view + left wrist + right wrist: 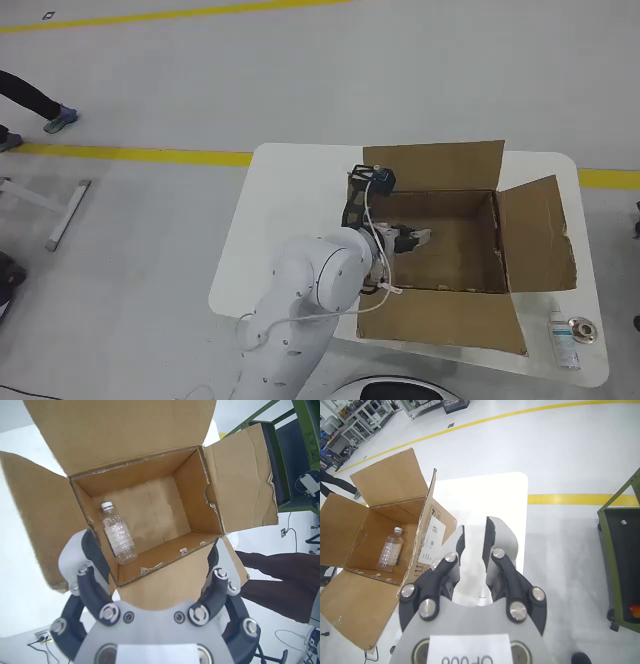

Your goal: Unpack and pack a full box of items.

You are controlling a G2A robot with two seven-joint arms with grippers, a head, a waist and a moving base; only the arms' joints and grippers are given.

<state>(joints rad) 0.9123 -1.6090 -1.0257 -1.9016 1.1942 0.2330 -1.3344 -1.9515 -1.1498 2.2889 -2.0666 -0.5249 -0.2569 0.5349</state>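
An open cardboard box point(450, 250) with its flaps folded out stands on the white table point(290, 220). A clear plastic bottle point(119, 535) with a white cap lies on the box floor point(160, 507) against one side wall. My left gripper point(150, 552) hangs open above the box's edge, empty, with the bottle just below its fingers. From above, the left gripper point(412, 238) is over the box's left part. My right gripper point(475, 540) is open by a narrow gap above bare table, to the right of the box point(362, 540). The bottle point(390, 550) lies apart from it.
A small white bottle with a blue label point(563, 340) and a round metal piece point(580, 328) lie at the table's near right corner. A green cart point(620, 550) stands on the floor beyond the table's right side. The table's left half is bare.
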